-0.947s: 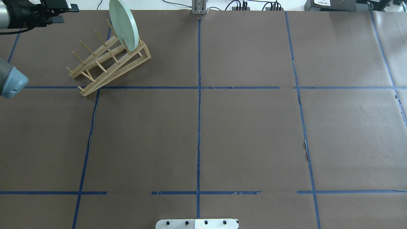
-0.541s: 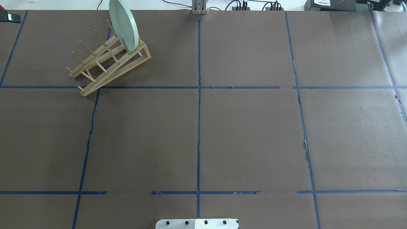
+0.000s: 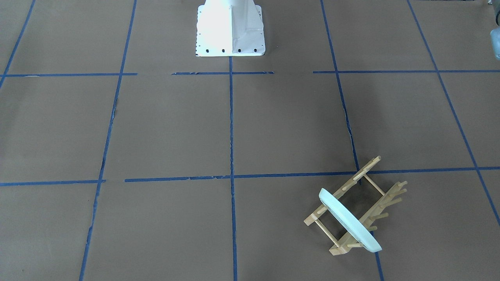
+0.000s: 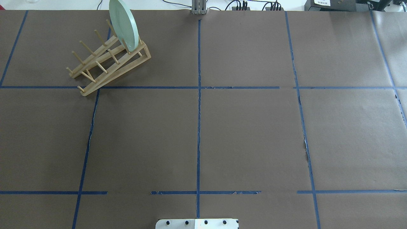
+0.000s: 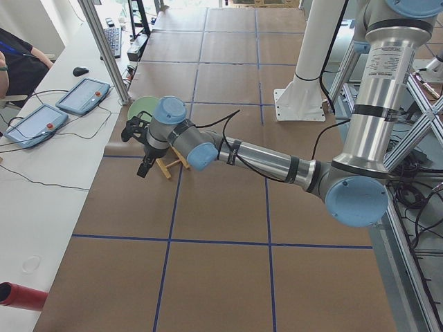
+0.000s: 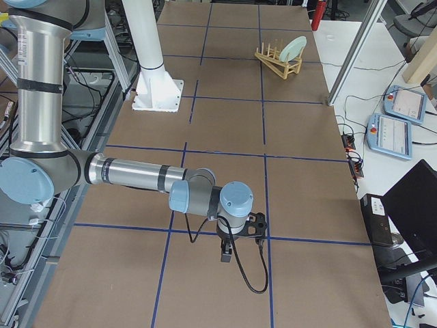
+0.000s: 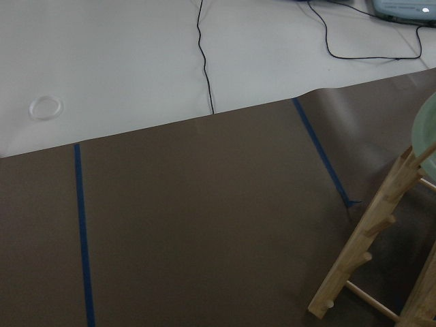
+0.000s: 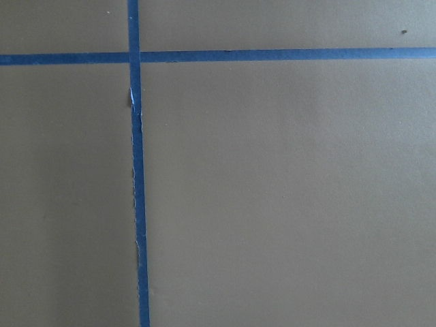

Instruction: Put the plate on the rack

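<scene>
The pale mint-green plate stands on edge between the pegs at the high far end of the light wooden rack, at the table's far left. Both show in the front view, the plate leaning in the rack. The left wrist view catches the plate's edge and a rack rail. My left gripper hangs beside the rack, apart from the plate; I cannot tell whether it is open. My right gripper is far from the rack; its state cannot be told.
Brown paper with blue tape lines covers the table. The white robot base stands at the near middle edge. Tablets and cables lie on the white bench beyond the rack. A red cylinder lies at that bench's near end.
My left arm has drawn back out of the overhead view to the left. The plate stays standing in the rack, unmoved.
</scene>
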Motion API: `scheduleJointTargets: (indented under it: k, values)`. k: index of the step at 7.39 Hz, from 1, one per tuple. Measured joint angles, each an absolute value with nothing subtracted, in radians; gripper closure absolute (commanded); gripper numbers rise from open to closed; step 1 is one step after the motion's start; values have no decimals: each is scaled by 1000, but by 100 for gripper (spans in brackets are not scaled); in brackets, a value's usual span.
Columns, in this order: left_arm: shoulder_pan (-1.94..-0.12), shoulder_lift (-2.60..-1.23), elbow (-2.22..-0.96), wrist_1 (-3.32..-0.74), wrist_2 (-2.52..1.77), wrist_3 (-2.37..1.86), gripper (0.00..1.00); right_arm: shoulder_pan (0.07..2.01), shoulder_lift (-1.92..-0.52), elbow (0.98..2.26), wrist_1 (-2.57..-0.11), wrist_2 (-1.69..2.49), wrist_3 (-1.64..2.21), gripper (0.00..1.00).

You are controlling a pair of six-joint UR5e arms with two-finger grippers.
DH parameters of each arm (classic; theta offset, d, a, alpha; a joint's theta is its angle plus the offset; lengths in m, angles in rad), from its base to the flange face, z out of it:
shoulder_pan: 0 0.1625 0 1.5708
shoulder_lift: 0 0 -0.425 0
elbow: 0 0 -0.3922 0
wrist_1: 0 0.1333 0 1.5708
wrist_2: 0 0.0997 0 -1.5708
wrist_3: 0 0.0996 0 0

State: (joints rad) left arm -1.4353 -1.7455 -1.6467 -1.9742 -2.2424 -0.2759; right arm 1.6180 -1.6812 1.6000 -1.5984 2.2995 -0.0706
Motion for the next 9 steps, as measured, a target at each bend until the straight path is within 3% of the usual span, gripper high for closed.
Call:
scheduleJointTargets:
  k: [5, 9]
  values:
    - [-1534, -1710, -1538, -1691, -2258, -4, 0, 1617, -1681, 1600, -1598, 2299, -71, 0]
    - [-1584, -1576, -1537, -1617, -2306, 173, 0, 1618, -1681, 1600, -1598, 2299, -71, 0]
